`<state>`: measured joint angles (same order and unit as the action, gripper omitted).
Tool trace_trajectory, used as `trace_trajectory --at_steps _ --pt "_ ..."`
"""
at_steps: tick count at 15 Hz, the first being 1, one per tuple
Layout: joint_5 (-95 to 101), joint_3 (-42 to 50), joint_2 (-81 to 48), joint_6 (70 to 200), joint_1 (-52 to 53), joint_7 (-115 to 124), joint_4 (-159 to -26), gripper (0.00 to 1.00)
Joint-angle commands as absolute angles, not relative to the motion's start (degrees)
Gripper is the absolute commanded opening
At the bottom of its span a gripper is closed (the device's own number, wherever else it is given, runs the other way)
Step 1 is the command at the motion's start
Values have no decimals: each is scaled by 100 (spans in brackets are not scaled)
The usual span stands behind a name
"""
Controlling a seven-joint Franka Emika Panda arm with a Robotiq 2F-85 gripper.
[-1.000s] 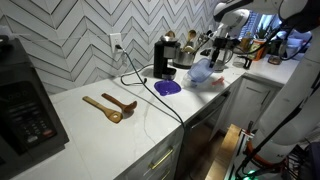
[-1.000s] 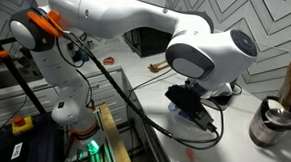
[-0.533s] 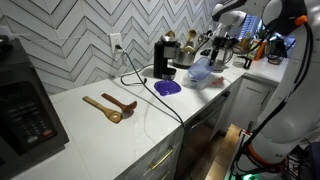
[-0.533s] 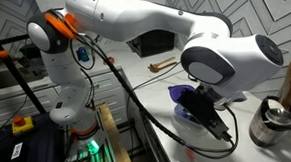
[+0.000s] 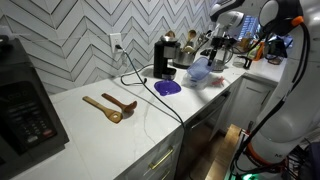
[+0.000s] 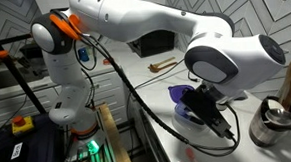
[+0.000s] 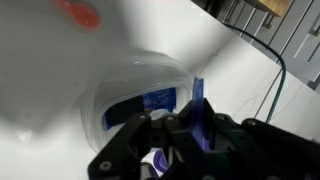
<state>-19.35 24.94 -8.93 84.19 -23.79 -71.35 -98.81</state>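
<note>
On my wrist feed the gripper [image 7: 197, 128] sits pinched on a thin blue strip [image 7: 199, 98], just over the right part of a pale translucent tub [image 7: 125, 85]. Up-left of the tub lies a blurred red blob [image 7: 80, 14]. A black cable [image 7: 276, 70] runs to its right.

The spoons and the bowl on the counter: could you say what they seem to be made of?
Spoons: likely wood, matte warm brown, no shine. Bowl: probably plastic, translucent and colourless with a soft sheen on its rim.
</note>
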Motion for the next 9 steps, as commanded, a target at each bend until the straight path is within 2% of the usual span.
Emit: trace_trajectory --at_steps 1,9 --pt "-1949 2313 -1184 7967 -2627 -7440 -9462 2" --pt "-2011 2042 -1878 7756 -2904 -7843 -8649 2"
